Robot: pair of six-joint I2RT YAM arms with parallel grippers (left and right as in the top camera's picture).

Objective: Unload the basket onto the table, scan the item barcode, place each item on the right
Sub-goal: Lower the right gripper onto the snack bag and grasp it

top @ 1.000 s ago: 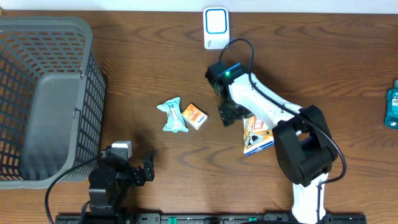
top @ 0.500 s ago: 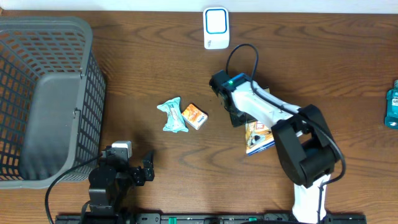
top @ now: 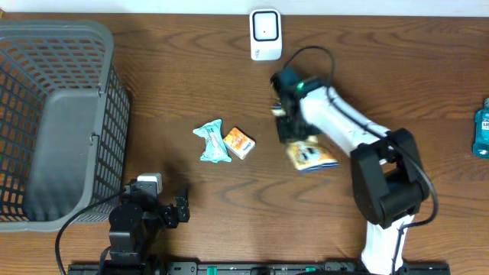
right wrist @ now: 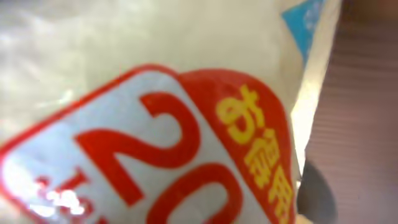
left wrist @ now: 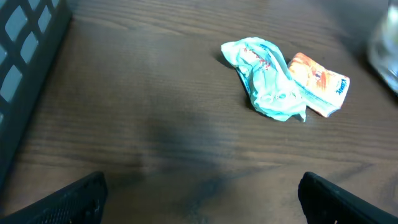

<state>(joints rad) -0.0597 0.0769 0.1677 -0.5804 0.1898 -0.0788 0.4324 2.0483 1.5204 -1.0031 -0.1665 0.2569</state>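
Right gripper [top: 290, 131]: closed down flat on the glossy white-and-yellow plastic snack packet [top: 312, 155], pinching one edge of the thin film. I cannot see my own fingers in the wrist view. The packet fills it: smooth, shiny film with soft highlights, a red rounded label carrying large red digits on white and yellow characters, and a blue corner at 1 o'clock.

Seen from overhead, the packet hangs off the gripper toward 4 o'clock, a rumpled rectangle with a blue lower edge, near the middle of the dark wood-grain table [top: 397, 69]. It is well apart from the white rectangular scanner [top: 265, 34], which stands at the table's 12 o'clock edge.

Arm pose: base at 6 o'clock, dark elbow joint bent, white forearm reaching toward 10 o'clock, wrist turned downward.

Left gripper [left wrist: 202, 183]: jaws spread as wide as they go, holding nothing, low at the 7 o'clock corner of the table. Ahead of it lie a crumpled teal film wrapper [left wrist: 267, 78] and a small orange foil sachet [left wrist: 320, 84], touching each other.

A grey plastic lattice basket [top: 57, 30] sits at 9 o'clock. A teal plastic bottle [top: 481, 130] stands at the 3 o'clock edge.
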